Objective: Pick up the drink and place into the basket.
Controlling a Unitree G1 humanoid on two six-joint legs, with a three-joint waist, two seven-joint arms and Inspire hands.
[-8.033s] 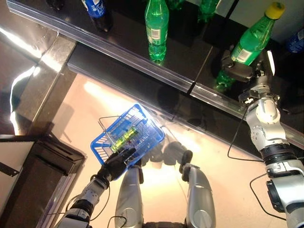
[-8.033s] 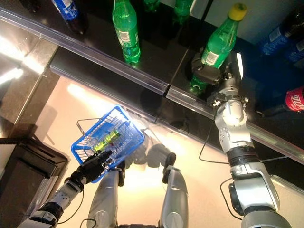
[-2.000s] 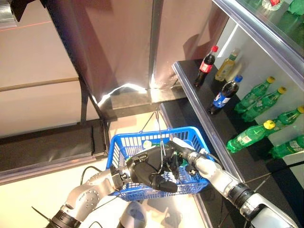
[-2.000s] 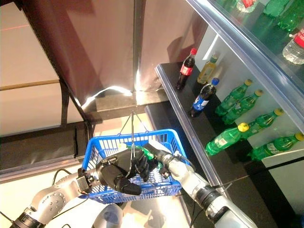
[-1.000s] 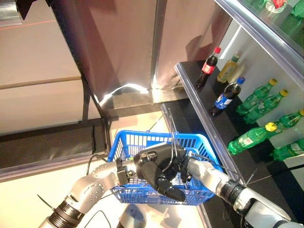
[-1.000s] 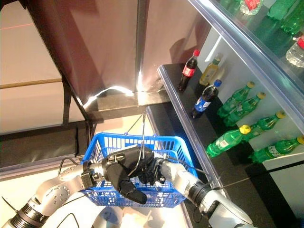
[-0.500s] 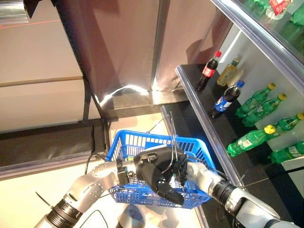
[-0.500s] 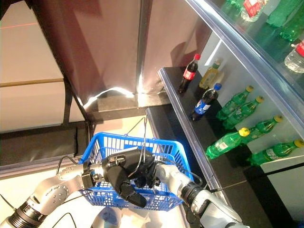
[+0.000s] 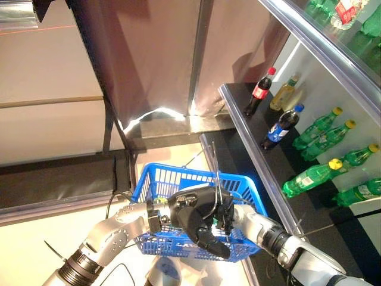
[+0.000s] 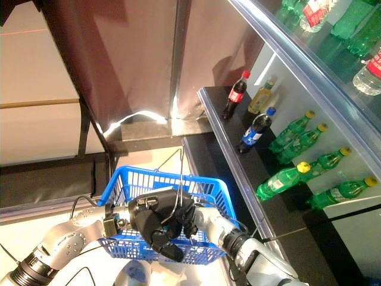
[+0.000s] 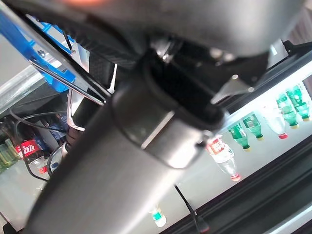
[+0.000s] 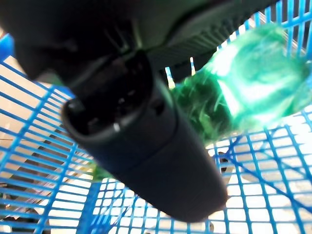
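Holding the blue basket (image 9: pixel 156 189) by its handle, your left hand (image 9: pixel 193 220) stays curled; your right hand (image 12: pixel 146 146) inside beside the green bottle (image 12: pixel 243 87), grip unclear.

Basket (image 9: pixel 156 186) held above the floor, left hand (image 9: pixel 193 221) at its wire handle, right hand (image 12: pixel 146 161) inside beside a bottle (image 12: pixel 243 92); more bottles (image 9: pixel 309 179) line the shelf (image 9: pixel 250 143) to the right

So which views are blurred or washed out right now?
Right wrist view: green bottle smeared and glaring against the blue basket mesh. Left wrist view: left hand fills it, out of focus. Left eye view: glare streak on the floor behind the basket, shelf brightly lit.
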